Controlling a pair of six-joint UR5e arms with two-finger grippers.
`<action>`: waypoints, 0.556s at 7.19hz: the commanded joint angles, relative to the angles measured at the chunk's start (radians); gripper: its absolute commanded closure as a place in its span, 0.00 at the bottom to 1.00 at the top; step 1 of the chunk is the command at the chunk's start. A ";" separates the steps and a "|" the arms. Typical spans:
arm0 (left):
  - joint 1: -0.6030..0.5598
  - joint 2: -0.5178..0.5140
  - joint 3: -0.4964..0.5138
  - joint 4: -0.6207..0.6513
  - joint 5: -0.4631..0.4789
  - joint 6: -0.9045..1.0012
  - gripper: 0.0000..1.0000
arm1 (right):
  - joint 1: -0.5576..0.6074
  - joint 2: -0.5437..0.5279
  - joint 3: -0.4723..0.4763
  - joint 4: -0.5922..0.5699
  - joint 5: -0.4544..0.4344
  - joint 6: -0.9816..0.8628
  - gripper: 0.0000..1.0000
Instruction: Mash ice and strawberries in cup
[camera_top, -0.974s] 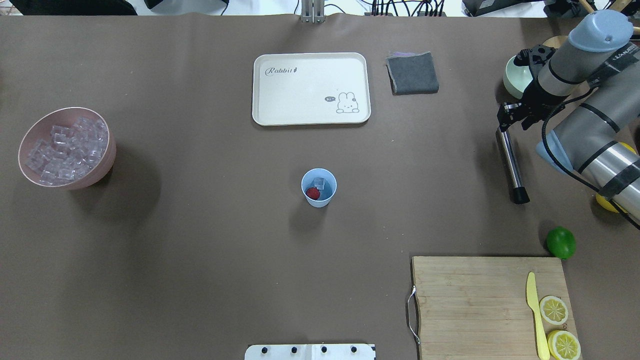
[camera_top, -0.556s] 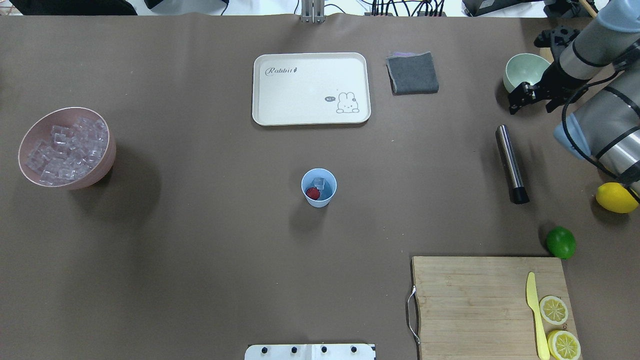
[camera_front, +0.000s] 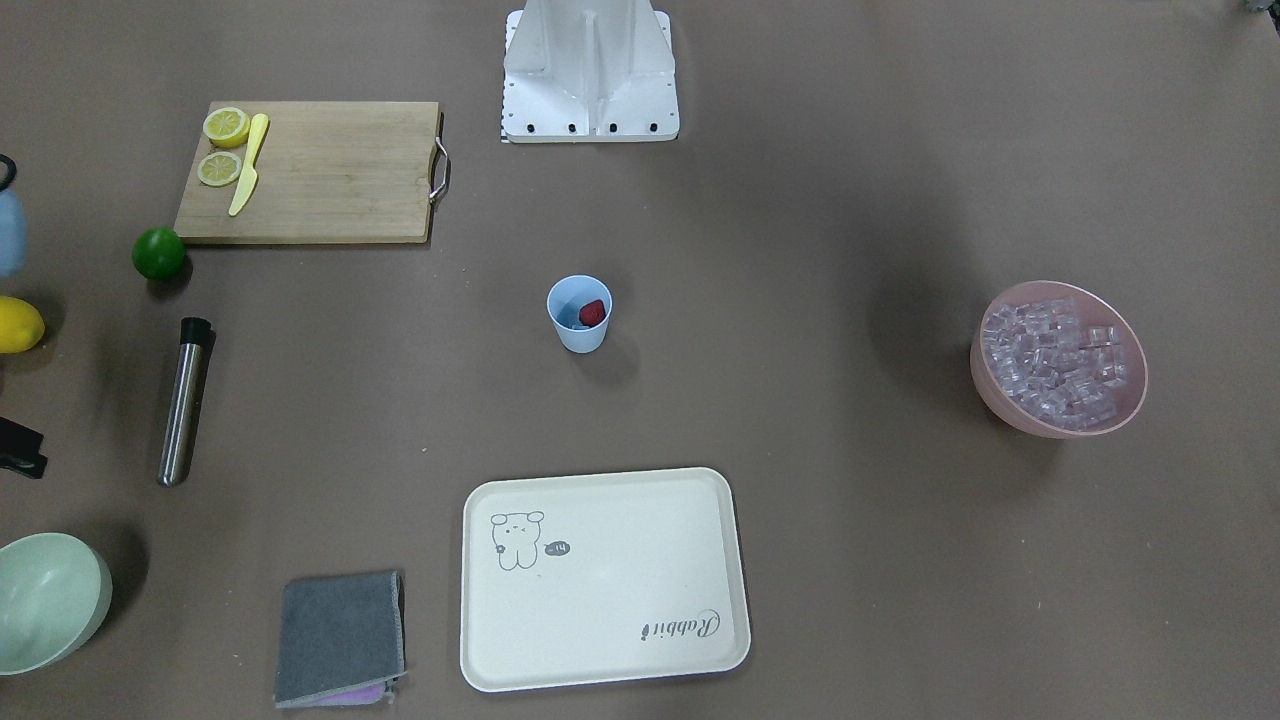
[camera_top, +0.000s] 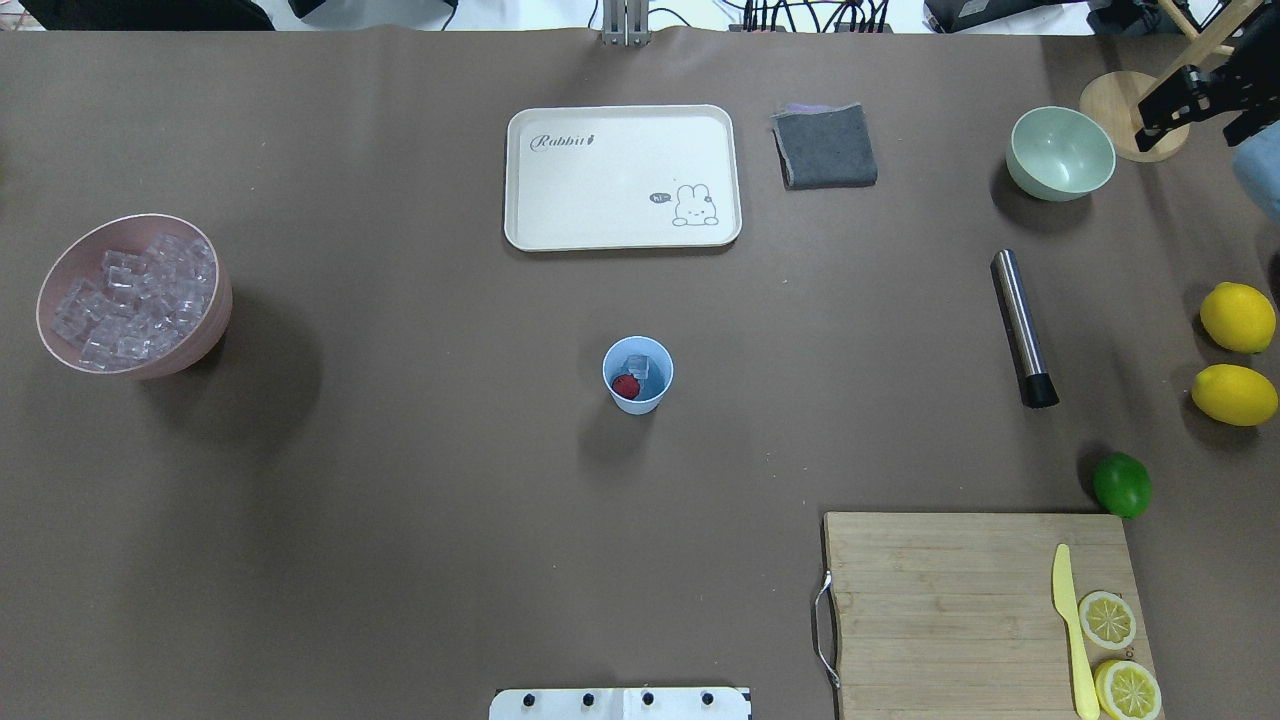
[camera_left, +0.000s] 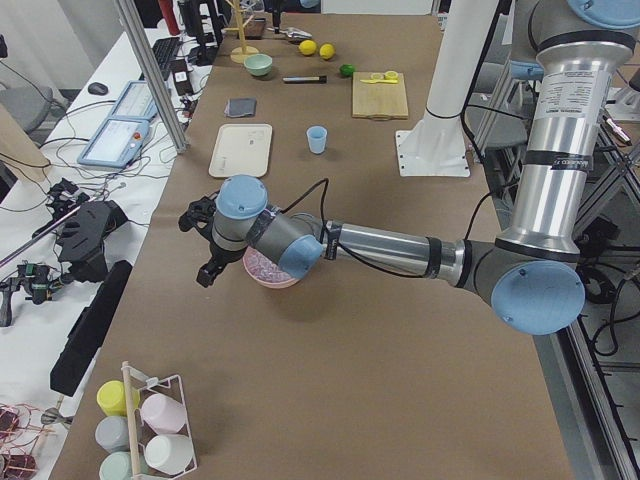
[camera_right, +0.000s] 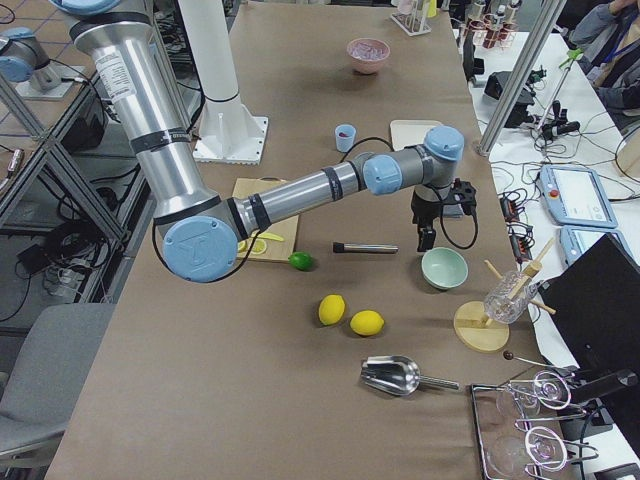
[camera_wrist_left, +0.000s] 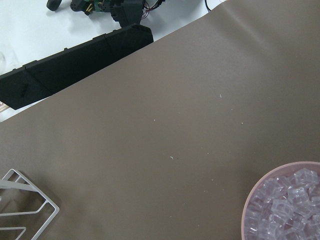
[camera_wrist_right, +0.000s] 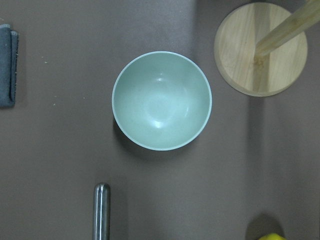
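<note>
The right end effector (camera_top: 1195, 118) has let go of the steel muddler (camera_top: 1022, 325) and drawn far back from the cup (camera_top: 638, 375), jaws apart and empty. The muddler lies on the bench well to the cup's right. The strawberry (camera_top: 626, 386) and ice (camera_top: 640, 366) are inside the cup and look whole, so mashing seems stopped. The left end effector (camera_left: 207, 268) is open.

A brown sheet is covering the long table (camera_top: 400, 520), with soft shadows lying across it. A white bench (camera_left: 110, 70) is running alongside, behind aluminium posts (camera_left: 152, 75). A grey chair (camera_right: 40, 370) is standing at one corner.
</note>
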 joint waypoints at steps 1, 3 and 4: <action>-0.008 -0.015 -0.003 0.049 0.001 -0.129 0.03 | 0.072 -0.109 0.191 -0.099 -0.004 -0.109 0.00; -0.026 -0.005 -0.001 0.048 0.003 -0.138 0.03 | 0.081 -0.212 0.272 -0.088 -0.010 -0.121 0.00; -0.026 -0.003 0.005 0.049 0.042 -0.145 0.03 | 0.079 -0.223 0.266 -0.088 -0.012 -0.153 0.00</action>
